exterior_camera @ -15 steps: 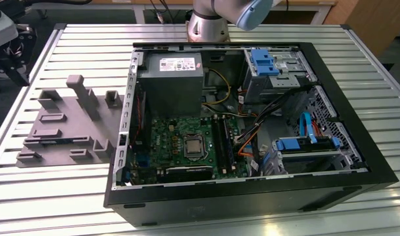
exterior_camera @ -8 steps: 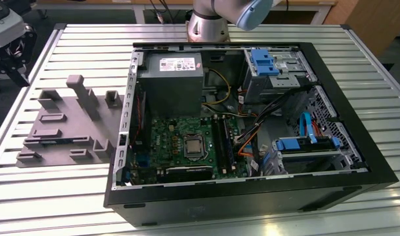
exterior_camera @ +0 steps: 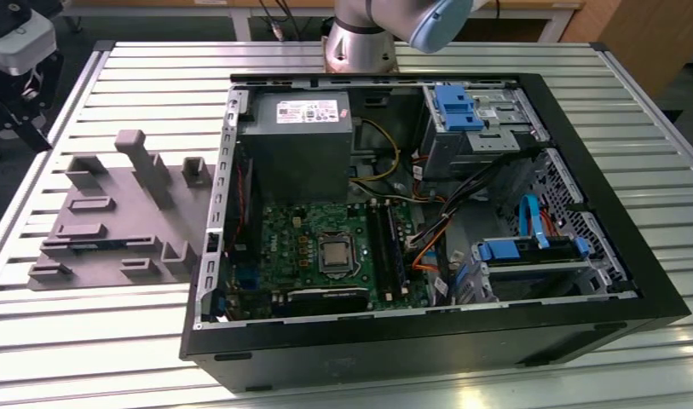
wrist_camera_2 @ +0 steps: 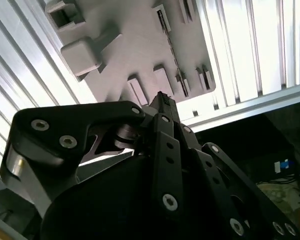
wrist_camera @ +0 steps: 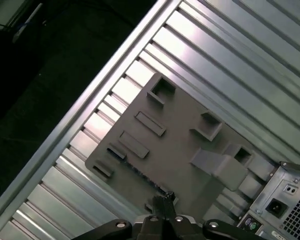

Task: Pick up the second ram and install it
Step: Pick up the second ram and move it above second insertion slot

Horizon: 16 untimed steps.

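Note:
The second ram (exterior_camera: 93, 245) is a thin dark-blue strip standing on edge in a slot near the front of the grey fixture plate (exterior_camera: 118, 213), at the exterior view's left of the open computer case (exterior_camera: 426, 221). In the first wrist view the ram (wrist_camera: 141, 174) is a dark line on the plate, just beyond my gripper (wrist_camera: 165, 197). The second wrist view has the ram (wrist_camera_2: 176, 62) ahead of my gripper (wrist_camera_2: 163, 98). The gripper hovers well above the plate, its fingers shut together with nothing between them. The black slot rails (exterior_camera: 389, 247) lie on the green motherboard.
The fixture plate carries several raised grey holders (exterior_camera: 147, 166). The case holds a grey power supply (exterior_camera: 297, 136), blue drive clips (exterior_camera: 454, 106) and loose cables (exterior_camera: 431, 247). The slatted metal table (exterior_camera: 130, 77) ends in an edge rail (wrist_camera: 90, 95) close to the plate.

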Available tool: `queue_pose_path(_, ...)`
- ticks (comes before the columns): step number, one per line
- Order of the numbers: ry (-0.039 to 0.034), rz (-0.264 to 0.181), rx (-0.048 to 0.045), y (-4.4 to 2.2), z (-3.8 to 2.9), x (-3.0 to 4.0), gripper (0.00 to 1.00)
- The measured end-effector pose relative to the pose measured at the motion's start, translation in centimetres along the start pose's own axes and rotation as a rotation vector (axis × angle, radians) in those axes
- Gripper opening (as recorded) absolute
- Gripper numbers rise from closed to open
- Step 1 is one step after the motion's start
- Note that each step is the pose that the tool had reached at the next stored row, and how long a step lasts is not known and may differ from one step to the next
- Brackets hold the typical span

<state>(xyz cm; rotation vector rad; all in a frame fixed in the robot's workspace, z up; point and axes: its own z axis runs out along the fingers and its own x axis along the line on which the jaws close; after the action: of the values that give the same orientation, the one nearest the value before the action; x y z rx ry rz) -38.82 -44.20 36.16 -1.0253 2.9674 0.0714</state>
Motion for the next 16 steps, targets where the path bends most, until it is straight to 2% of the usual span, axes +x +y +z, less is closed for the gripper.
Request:
queue_pose_path(9,0.0069,-0.162,-0.0026,0.0,0.2,0.01,0.11)
queue_pose_path(11,0.0092,-0.218,-0.0035,0.0,0.28,0.02,0.11)
queue_pose_path(16,0.0132,-0.307,-0.0049,-0.01,0.38,0.02,0.11)
